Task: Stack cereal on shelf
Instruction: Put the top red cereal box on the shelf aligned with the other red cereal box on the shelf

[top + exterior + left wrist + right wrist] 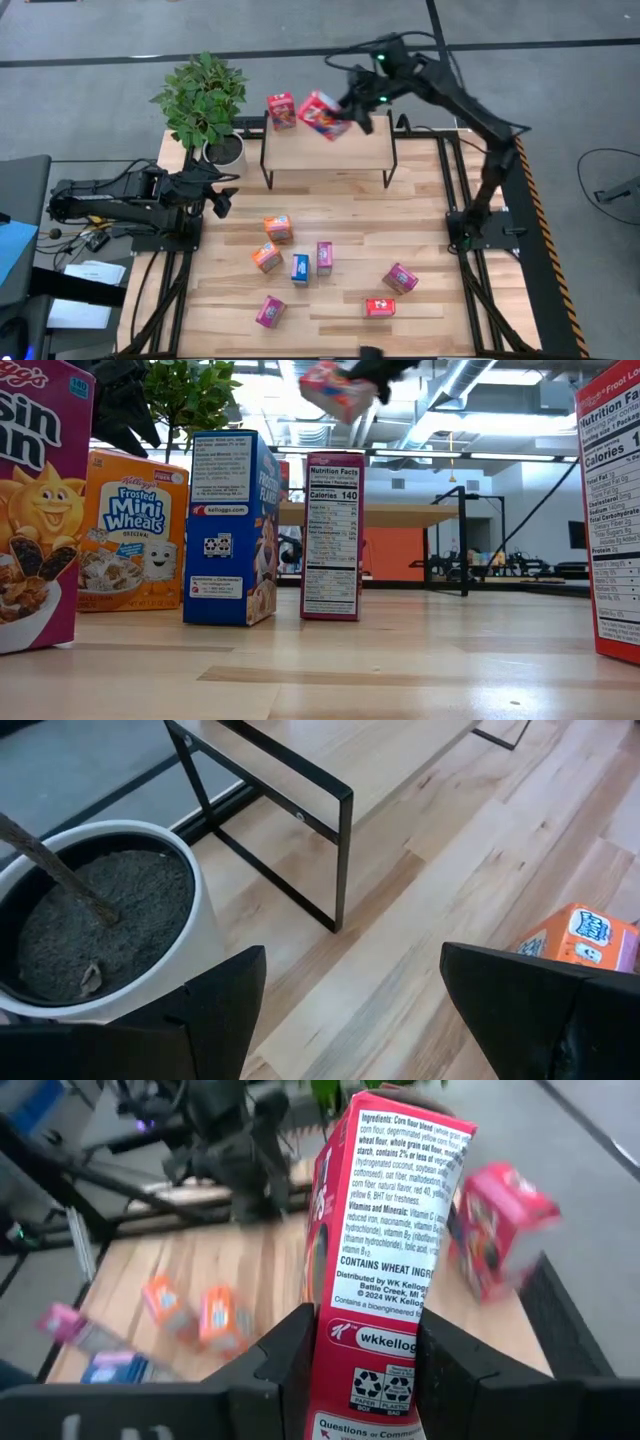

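Counting stock at this moment, by the high view.

On the shelf [330, 150]: one red box [282, 109], standing at its back left corner. Nothing else rests on the board.

In transit: one red carton [322, 114], tilted, gripped between the fingers of the right gripper [345, 108]. It hangs over the shelf's back edge, just beside the placed box and apart from it. The right wrist view shows the dark fingers [288, 1355] pressed on both broad faces of the carton [385, 1260], with the placed box [500, 1225] beyond. The low view shows the carton [338, 390] up in the air.

On the table [440, 300], not yet shelved, seven boxes:
- orange box [278, 228], near the left arm
- second orange box [266, 257], just below it
- blue box [300, 268], upright, centre
- purple box [324, 256], upright, just beside the blue one
- magenta box [270, 311], front left
- magenta box [400, 278], right of centre
- red box [380, 307], front right

Idle: left gripper [222, 195], jaws wide open and empty, held up near the plant pot [226, 150] at the table's left edge.

Judgement: an early stage. One box is placed, a second is about to go down, seven remain to fetch. No second layer on the shelf is begun.
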`<action>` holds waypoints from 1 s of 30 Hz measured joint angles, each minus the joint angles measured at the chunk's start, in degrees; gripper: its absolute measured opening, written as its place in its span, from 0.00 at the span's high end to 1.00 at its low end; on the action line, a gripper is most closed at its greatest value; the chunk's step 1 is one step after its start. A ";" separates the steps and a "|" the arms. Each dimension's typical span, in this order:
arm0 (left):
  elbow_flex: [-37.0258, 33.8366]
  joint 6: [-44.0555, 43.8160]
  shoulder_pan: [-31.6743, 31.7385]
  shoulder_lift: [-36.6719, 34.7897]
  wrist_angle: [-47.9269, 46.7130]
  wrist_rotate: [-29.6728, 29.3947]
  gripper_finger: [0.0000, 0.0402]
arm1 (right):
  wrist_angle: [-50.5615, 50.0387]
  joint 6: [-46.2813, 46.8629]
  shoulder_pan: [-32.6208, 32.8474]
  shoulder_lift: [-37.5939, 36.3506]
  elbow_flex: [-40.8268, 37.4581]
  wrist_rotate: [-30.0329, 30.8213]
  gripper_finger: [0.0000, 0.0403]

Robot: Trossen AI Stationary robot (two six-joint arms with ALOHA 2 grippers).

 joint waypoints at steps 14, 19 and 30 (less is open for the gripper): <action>0.00 -0.44 0.00 0.02 0.22 -4.91 0.28 | 73.67 18.39 0.31 -24.12 -62.97 11.08 0.61; 0.00 -0.46 0.00 0.02 1.12 -6.88 0.28 | 92.94 21.27 2.66 -14.07 -67.22 15.15 0.59; 0.00 -0.22 0.00 0.00 2.25 -10.50 0.28 | 112.52 24.91 4.23 7.39 -55.27 9.62 0.59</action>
